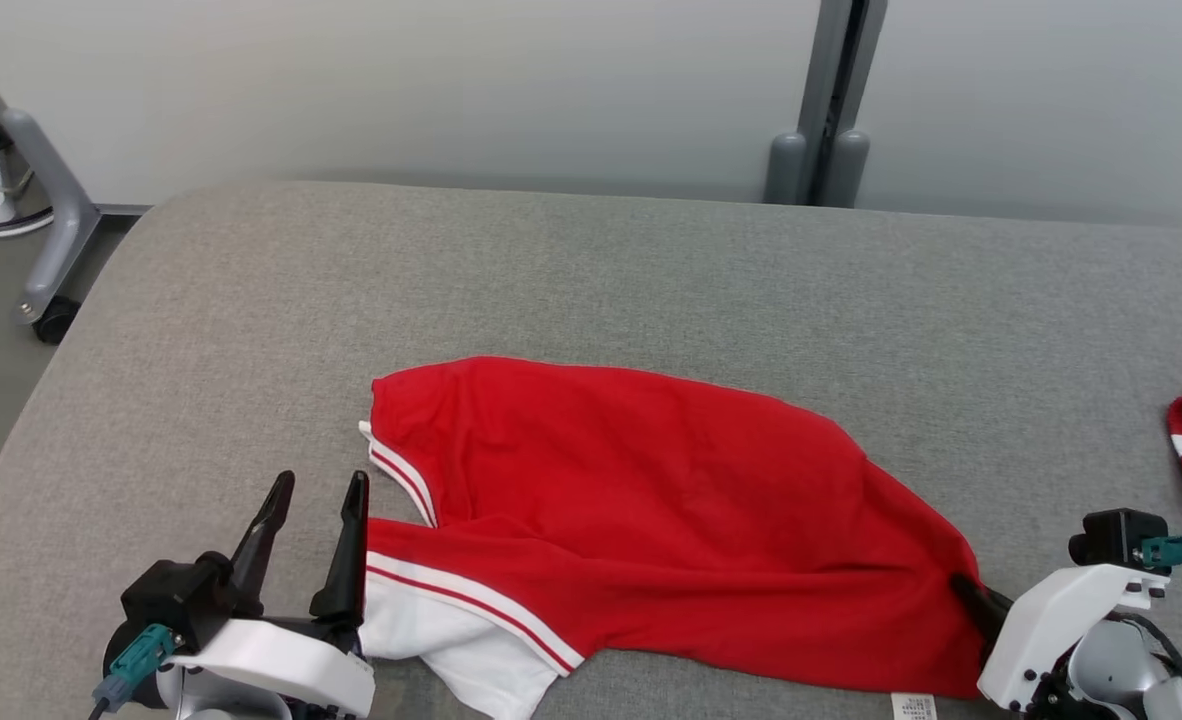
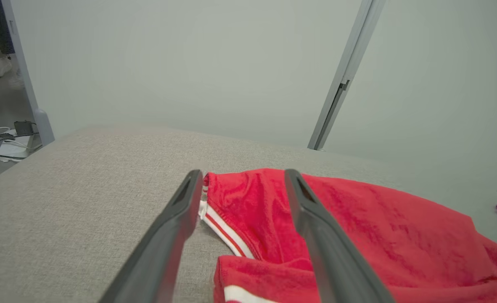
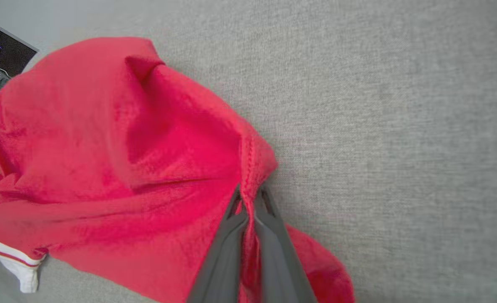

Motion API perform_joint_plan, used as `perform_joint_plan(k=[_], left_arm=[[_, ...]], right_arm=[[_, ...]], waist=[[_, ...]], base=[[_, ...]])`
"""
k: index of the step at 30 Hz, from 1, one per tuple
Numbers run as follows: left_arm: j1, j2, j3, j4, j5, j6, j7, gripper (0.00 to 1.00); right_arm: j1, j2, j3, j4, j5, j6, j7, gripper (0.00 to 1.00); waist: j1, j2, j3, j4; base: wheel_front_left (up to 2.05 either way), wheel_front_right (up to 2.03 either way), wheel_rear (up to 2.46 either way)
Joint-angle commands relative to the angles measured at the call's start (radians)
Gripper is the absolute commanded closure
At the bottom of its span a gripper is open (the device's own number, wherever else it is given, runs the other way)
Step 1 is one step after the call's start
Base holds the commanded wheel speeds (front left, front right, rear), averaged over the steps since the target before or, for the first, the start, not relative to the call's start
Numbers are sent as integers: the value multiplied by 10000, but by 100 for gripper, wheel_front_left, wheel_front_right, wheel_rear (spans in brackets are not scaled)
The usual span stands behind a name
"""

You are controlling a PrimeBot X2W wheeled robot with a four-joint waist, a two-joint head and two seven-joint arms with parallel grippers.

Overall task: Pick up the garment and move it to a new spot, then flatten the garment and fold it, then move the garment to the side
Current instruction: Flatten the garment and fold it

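Garment, red with white striped trim, lies spread on the grey bench, its long axis running from 9 to 3 o'clock in the head view. The right gripper is clenched on the cloth's corner at the 4 o'clock end. The left gripper stands released, fingers spread, just beside the striped edge at the 8 o'clock end. That edge lies toward 2 o'clock from it, and in the left wrist view the trim sits between the fingers. The left arm is the nearer one to this free end, so the next grasp likely falls to it.
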Motion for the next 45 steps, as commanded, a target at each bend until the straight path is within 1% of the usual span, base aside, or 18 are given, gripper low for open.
perform_joint_plan(k=[1, 3, 5, 8, 12, 15, 20, 24, 27, 28, 29, 31, 33, 36, 39, 42, 45], left_arm=[[-112, 7, 13, 42, -7, -65, -42, 0], [-126, 1, 19, 82, -9, -65, -46, 0], [-96, 2, 53, 114, -18, -45, -49, 0], [5, 22, 112, 80, 2, 3, -53, 0], [159, 60, 205, -1, 31, 64, -48, 0], [230, 72, 298, -62, 35, 108, -52, 0], [494, 142, 620, -284, 21, 239, -55, 0], [780, 246, 1048, -716, 173, 388, -57, 0], [1019, 258, 1316, -1040, 334, 437, -44, 0], [1019, 258, 1316, -1040, 334, 437, -44, 0], [1092, 239, 1370, -1105, 380, 422, -44, 0], [1239, 188, 1463, -1206, 471, 408, -44, 0], [1372, 114, 1557, -1264, 557, 375, -44, 0], [1572, 13, 1621, -1254, 683, 333, -45, 0], [1680, -81, 1533, -1173, 851, 227, -45, 0], [1806, -170, 1542, -1104, 983, 161, -45, 0], [1814, -298, 1608, -1122, 1061, 76, -45, 0]], right_arm=[[-156, -86, -158, 271, -286, 2, -130, 0], [-281, 65, -259, 533, -460, 3, -294, 0], [-327, 72, -438, 622, -612, 2, -491, 0], [-416, 39, -743, 426, -818, 2, -993, 0], [-340, 48, -1222, -293, -898, 2, -1717, 0], [-188, -28, -1578, -1015, -1223, 2, -2205, 0], [91, 189, -1900, -2286, -1597, 3, -3288, 0], [397, 312, -1629, -3108, -1821, 3, -4265, 0], [668, 367, -1280, -3393, -1836, 2, -5009, 0], [668, 367, -1280, -3393, -1836, 2, -5009, 0], [767, 368, -1136, -3413, -1847, 2, -5261, 0], [990, 302, -830, -3347, -2014, 2, -5809, 0], [1146, 297, -495, -3171, -1916, 3, -6282, 0], [1344, 252, 10, -2901, -1968, 2, -6717, 0], [1446, -56, 339, -2524, -2717, 2, -6975, 0], [1503, 68, 290, -2263, -3082, 3, -7113, 0], [1513, 177, 228, -2123, -3194, 2, -7162, 0]], waist=[[0, 0, 46, 125], [0, 0, 33, 158], [0, 0, -19, 130], [0, 0, -125, -43], [0, 0, -275, -393], [0, 0, -382, -686], [0, 0, -566, -1098], [0, 0, -676, -1372], [0, 0, -719, -1514], [0, 0, -719, -1514], [0, 0, -737, -1553], [0, 0, -791, -1614], [0, 0, -858, -1648], [0, 0, -963, -1693], [0, 0, -1046, -1711], [0, 0, -1124, -1718], [0, 0, -1167, -1712]], base=[[0, 0, 0], [0, 0, 0], [0, 0, 0], [0, 0, 0], [0, 0, 0], [0, 0, 0], [0, 0, 0], [0, 0, 0], [0, 0, 0], [0, 0, 0], [0, 0, 0], [0, 0, 0], [0, 0, 0], [0, 0, 0], [0, 0, 0], [0, 0, 0], [0, 0, 0]])
